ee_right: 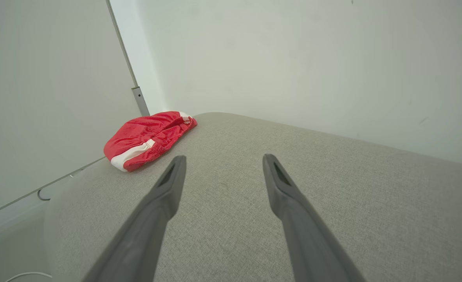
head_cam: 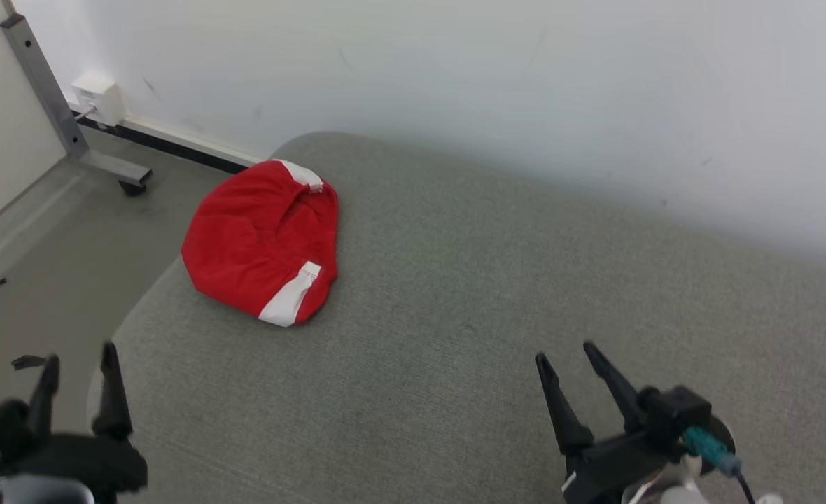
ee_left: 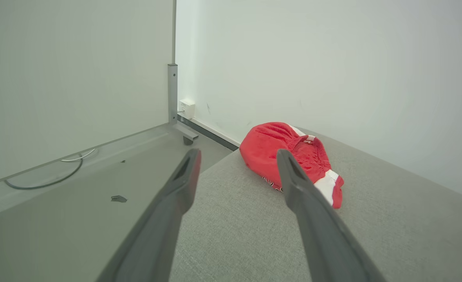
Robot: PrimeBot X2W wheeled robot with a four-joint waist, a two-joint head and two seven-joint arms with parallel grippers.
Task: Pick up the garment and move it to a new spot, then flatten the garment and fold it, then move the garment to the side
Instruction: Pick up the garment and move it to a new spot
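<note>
In the head view, the garment is bright red, bunched up in a soft round lump with a white stripe at each end. It lies on the grey cushion close to the cushion's left edge, at about 10 o'clock from the middle of the picture. Its long way runs from about 12 o'clock down to 6 o'clock. The left gripper is at 8 o'clock and the right gripper is at 5 o'clock. Both have their fingers spread wide, hold nothing, and are well apart from the garment. In the left wrist view, the left gripper is spread open with nothing between its fingers. The garment sits past the fingertips, at 3 o'clock from them. It is wrinkly, with a gathered edge on top, and here it runs from 10 o'clock to 4 o'clock, with a white stripe at the 4 o'clock end. In the right wrist view, the right gripper is also spread open over bare cushion. The garment lies at 10 o'clock from the fingertips and runs from 8 o'clock to 2 o'clock, with a white stripe at the 8 o'clock end.
</note>
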